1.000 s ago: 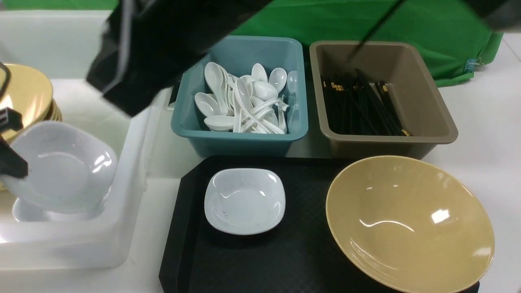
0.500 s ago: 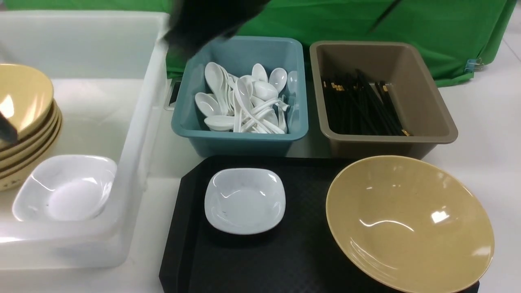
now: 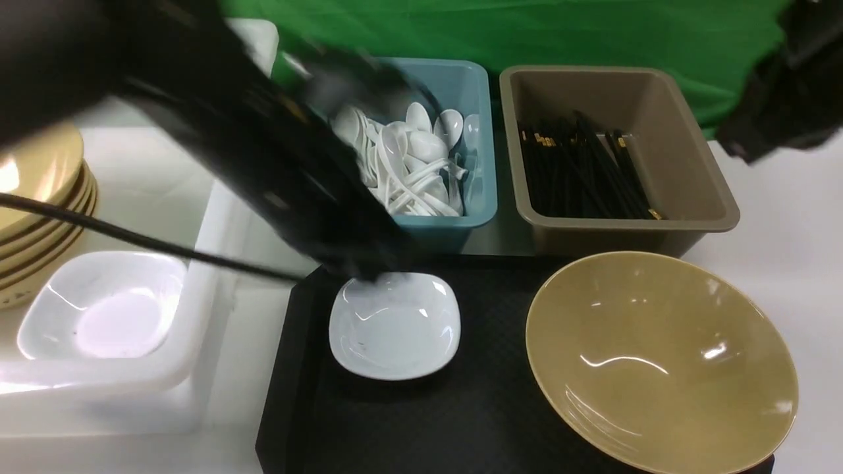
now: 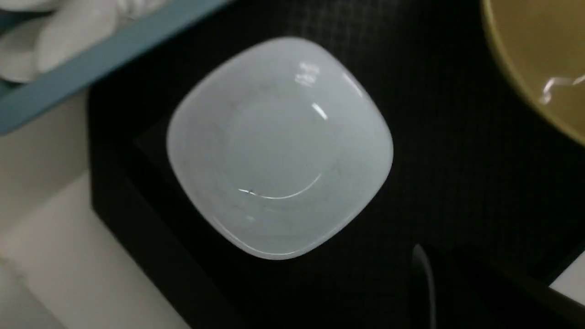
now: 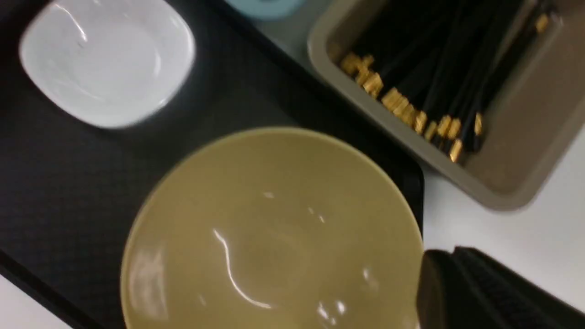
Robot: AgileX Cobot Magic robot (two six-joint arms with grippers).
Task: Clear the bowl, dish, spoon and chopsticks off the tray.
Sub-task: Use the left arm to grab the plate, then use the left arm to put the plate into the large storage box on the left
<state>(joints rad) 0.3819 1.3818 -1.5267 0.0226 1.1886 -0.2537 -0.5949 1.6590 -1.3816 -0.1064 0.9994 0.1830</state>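
Observation:
The mustard-yellow bowl (image 3: 662,365) sits on the right of the black tray (image 3: 487,421). A white square dish (image 3: 394,327) sits on its left. My left arm reaches across from the upper left, blurred. Its gripper (image 3: 361,264) hovers at the dish's far edge. In the left wrist view the dish (image 4: 279,146) lies just beyond one dark finger (image 4: 422,278). My right arm (image 3: 784,105) hangs at the upper right. In its wrist view a black finger (image 5: 457,292) is beside the bowl's rim (image 5: 269,228). No red-marked spoon or loose chopsticks show on the tray.
A teal bin (image 3: 481,217) of all-white spoons and a brown bin (image 3: 658,224) of black chopsticks stand behind the tray. A white tub (image 3: 197,368) at the left holds stacked yellow bowls (image 3: 39,178) and a white dish (image 3: 99,306).
My left arm let go of a white dish in the tub and swung right to the dish on the tray. My right arm drew back to the upper right.

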